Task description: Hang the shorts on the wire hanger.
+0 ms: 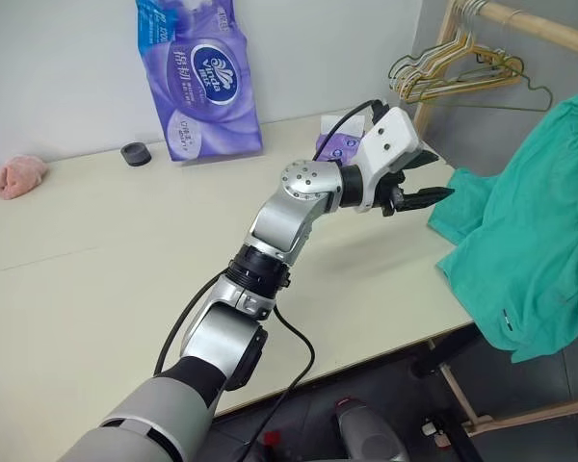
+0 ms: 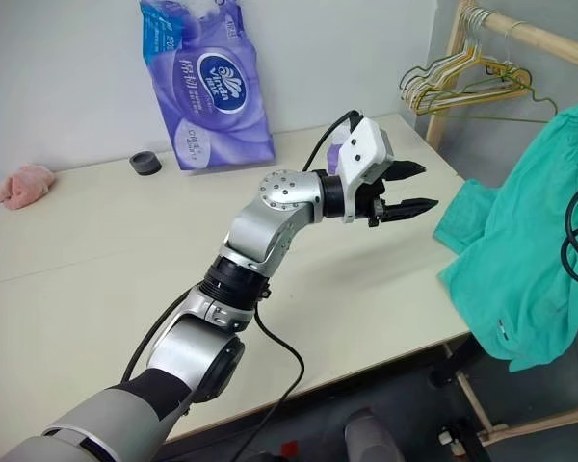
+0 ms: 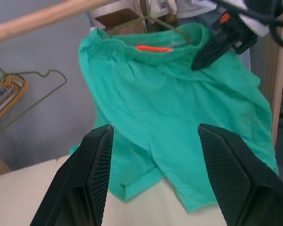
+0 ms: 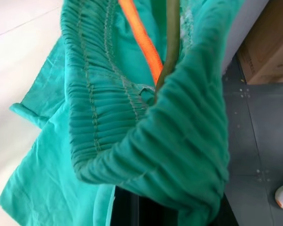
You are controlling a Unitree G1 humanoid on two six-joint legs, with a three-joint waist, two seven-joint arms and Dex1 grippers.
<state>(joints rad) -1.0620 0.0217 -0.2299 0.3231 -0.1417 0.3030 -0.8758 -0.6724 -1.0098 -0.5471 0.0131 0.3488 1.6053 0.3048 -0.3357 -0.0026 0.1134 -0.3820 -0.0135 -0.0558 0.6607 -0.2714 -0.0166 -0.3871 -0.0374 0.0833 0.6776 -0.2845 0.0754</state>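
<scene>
— Where are the shorts (image 1: 530,241)?
— At the frame's right edge, draped off the worktop (image 1: 96,279), my right gripper (image 3: 212,49) pinching the waistband. Soft, light, floppy.
— Your left gripper (image 1: 426,188)?
— Spread, empty. I'd grip the gathered elastic beside the wire hanger (image 4: 170,42).

1. Even, bright indoor light falls over the table (image 1: 96,250), with soft shadows.
2. The shorts (image 4: 146,141) blur slightly up close in the right wrist view.
3. No strong glare shows.
</scene>
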